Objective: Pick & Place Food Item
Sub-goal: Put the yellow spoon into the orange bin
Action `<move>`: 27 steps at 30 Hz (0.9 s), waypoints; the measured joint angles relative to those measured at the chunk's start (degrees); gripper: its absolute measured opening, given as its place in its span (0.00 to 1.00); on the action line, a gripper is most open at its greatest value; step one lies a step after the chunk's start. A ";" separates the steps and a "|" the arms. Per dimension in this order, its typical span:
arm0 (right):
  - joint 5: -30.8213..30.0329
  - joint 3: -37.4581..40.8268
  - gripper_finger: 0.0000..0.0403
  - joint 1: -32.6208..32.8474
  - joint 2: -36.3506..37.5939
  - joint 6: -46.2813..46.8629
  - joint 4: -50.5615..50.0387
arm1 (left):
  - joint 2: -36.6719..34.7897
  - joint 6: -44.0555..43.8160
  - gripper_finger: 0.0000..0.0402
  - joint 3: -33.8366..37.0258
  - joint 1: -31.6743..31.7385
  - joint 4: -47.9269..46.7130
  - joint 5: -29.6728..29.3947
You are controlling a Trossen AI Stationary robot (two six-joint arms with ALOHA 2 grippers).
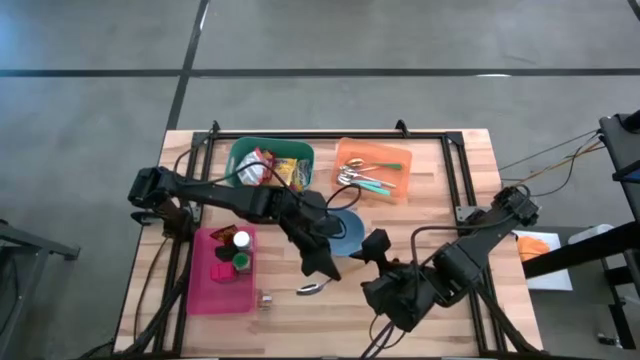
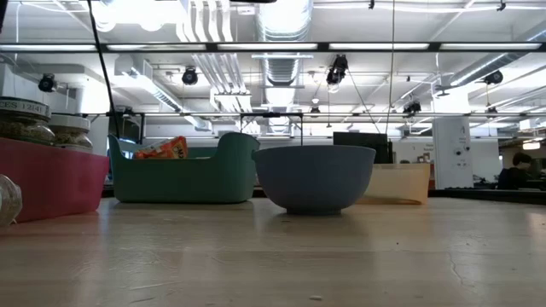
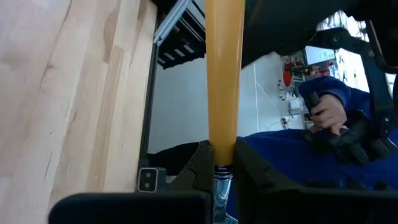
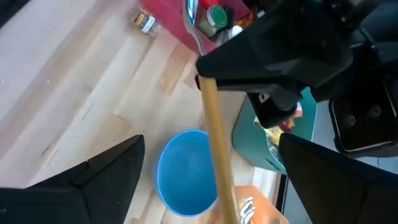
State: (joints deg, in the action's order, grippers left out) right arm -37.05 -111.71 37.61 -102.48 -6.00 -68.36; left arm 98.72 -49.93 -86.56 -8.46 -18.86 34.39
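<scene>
I'm gripping a spoon (image 1: 312, 288) by its yellow handle in my left hand (image 1: 322, 268), near the blue bowl (image 1: 349, 234). Right hand (image 1: 383, 262) is hanging released beside it. No food scooped yet, I reckon.

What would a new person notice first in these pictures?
The left gripper at the table's middle stands out, shut on a spoon with a yellow-orange handle whose bowl points toward the pink bin. Beside it sits the blue bowl, with the open right gripper just right of it. Behind are a green bin of snack packets and an orange bin of cutlery.
</scene>
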 joint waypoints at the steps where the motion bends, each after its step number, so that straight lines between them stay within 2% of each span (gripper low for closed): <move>1: 0.06 0.18 0.88 -0.11 0.00 0.01 -0.06 | 0.00 0.00 0.04 0.00 0.06 -0.04 0.16; 10: -0.27 1.21 0.51 -0.53 0.00 0.00 0.03 | 0.00 -0.02 0.04 0.00 0.19 0.81 0.20; 15: -0.49 1.30 0.33 -0.58 0.00 -0.01 0.30 | 0.00 -0.17 0.04 0.00 0.21 1.04 0.25; 24: -0.31 1.36 0.06 -1.22 0.00 0.32 0.49 | 0.02 -0.75 0.04 0.01 0.22 2.41 2.40; 27: -0.08 1.36 0.06 -1.27 0.00 1.52 1.18 | 0.02 -0.86 0.04 0.00 0.30 2.52 2.54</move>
State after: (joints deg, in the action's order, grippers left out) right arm -37.13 -110.34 36.34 -102.48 -4.48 -67.18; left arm 98.74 -50.79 -86.56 -8.16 -16.34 36.93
